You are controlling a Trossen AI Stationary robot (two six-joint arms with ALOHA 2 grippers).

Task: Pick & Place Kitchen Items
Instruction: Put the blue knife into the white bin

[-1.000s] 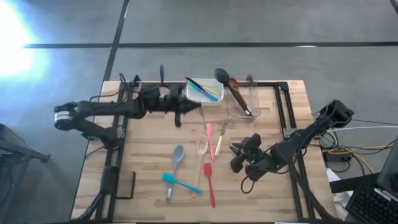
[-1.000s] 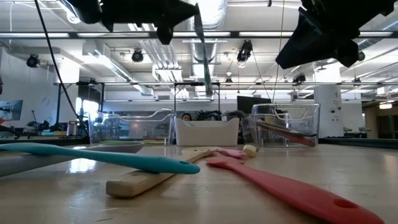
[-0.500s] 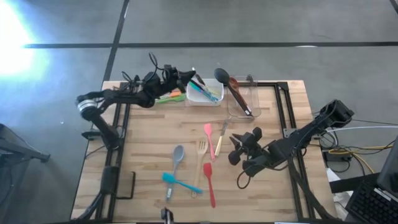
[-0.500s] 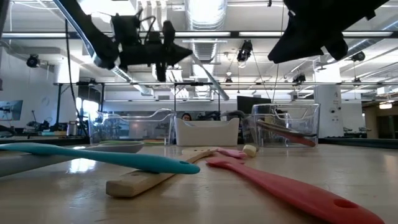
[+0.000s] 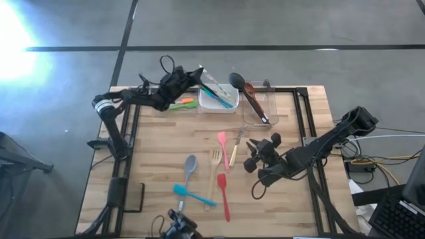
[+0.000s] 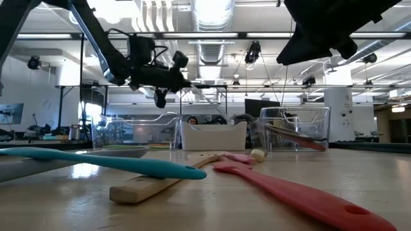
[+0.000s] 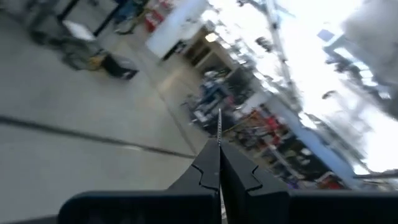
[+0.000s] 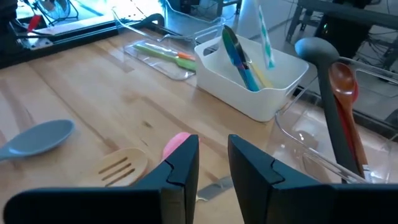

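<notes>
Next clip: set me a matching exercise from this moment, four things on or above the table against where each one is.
Things:
1. grey spoon
2. black ladle
3. left gripper
4. red spatula

Places:
A. leaning in the clear tub
B. lying on the bare wood, nearest the table's front edge
C. raised at the white tub's left side
D. lying flat just left of the wooden fork

Pairs: 1-D, 2-A, 3-C, 4-B
</notes>
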